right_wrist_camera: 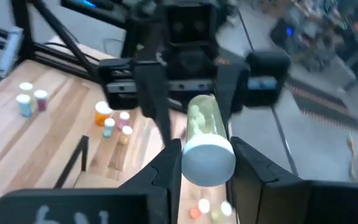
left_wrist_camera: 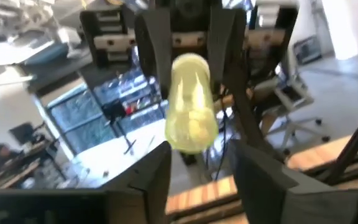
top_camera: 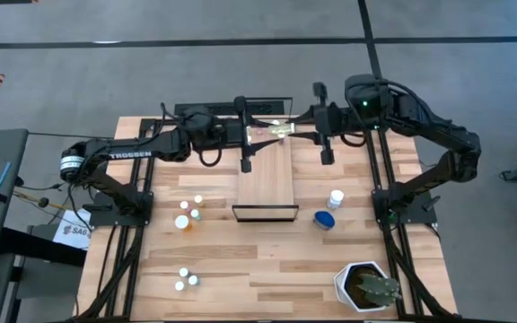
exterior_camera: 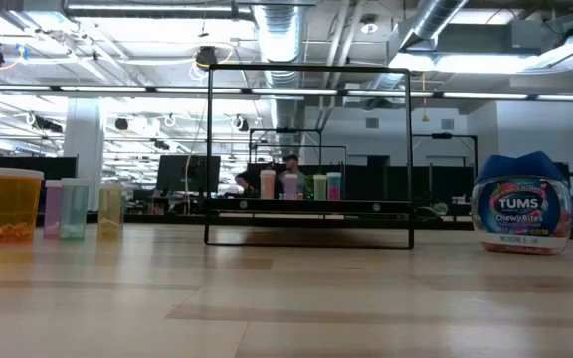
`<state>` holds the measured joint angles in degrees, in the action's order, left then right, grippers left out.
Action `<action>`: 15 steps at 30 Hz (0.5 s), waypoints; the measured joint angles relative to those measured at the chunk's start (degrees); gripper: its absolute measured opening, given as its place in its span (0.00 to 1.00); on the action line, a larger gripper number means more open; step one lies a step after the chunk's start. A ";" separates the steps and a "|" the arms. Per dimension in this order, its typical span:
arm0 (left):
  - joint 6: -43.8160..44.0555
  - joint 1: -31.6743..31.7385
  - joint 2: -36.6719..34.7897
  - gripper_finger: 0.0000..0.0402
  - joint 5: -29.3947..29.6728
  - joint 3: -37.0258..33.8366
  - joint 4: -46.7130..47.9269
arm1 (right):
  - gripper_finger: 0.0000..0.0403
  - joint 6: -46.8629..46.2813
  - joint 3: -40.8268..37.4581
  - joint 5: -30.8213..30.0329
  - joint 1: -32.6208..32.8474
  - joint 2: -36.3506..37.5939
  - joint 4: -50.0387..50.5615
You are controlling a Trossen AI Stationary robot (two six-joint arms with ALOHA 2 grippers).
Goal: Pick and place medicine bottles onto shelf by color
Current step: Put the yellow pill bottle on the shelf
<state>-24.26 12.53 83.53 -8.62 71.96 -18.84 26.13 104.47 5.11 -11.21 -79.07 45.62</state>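
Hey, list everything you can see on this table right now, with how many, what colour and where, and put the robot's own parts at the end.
shelf: one, light wood with dark rim, table centre.
yellowish bottle: one, white cap, in the air at the shelf's far end, between both grippers.
left bottles: four, one orange and three smaller, left of the shelf.
front-left bottles: three, white caps, lower left in the high view.
white bottle: one, right of the shelf.
blue bottle: one, beside the white bottle.
plant pot: one, white, lower right corner.
right gripper: shut on the yellowish bottle's cap end.
left gripper: open around its other end.
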 joint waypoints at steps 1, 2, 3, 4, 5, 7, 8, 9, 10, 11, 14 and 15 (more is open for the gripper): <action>-0.30 -0.06 0.00 0.44 1.52 0.00 0.83 | 0.27 -1.11 0.00 -0.74 -0.28 0.00 0.50; -0.34 -0.06 0.00 0.47 3.16 0.00 1.61 | 0.27 -2.20 0.00 -1.49 -0.62 0.00 1.15; -0.28 -0.05 0.00 0.51 4.97 0.00 2.41 | 0.26 -3.35 0.00 -2.21 -1.08 0.00 1.76; 0.22 -0.04 0.00 0.54 6.83 0.00 3.24 | 0.26 -4.45 0.00 -2.41 -1.62 0.00 2.52; 1.02 -0.04 0.00 0.58 8.94 0.00 4.30 | 0.27 -5.67 0.00 -2.45 -2.23 0.00 3.38; 2.31 -0.04 0.00 0.63 13.65 0.00 8.01 | 0.27 -8.37 -0.23 -2.63 -3.43 0.00 4.79; 2.73 -0.04 0.00 0.66 16.41 0.00 10.65 | 0.27 -9.82 -0.96 -2.99 -3.97 -0.03 4.78; 3.40 -0.04 0.00 0.68 19.56 -0.02 13.82 | 0.27 -11.46 -1.58 -3.77 -4.47 -0.19 5.16; 4.26 -0.04 0.00 0.69 23.14 -0.02 17.09 | 0.27 -13.06 -2.34 -4.82 -5.08 -0.43 5.62; 5.36 -0.04 0.00 0.70 26.56 -0.02 20.45 | 0.27 -14.47 -3.34 -6.00 -5.85 -0.73 6.05; 10.93 -0.04 0.00 0.72 35.42 -0.04 31.88 | 0.28 -18.54 -6.40 -8.05 -8.23 -2.23 6.59; 13.45 0.01 0.01 0.72 37.42 -0.04 35.44 | 0.28 -19.88 -7.37 -8.11 -9.17 -3.02 6.48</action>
<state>-10.81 12.54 83.53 28.79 71.92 16.60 6.26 97.10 -3.01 -20.38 -82.08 52.10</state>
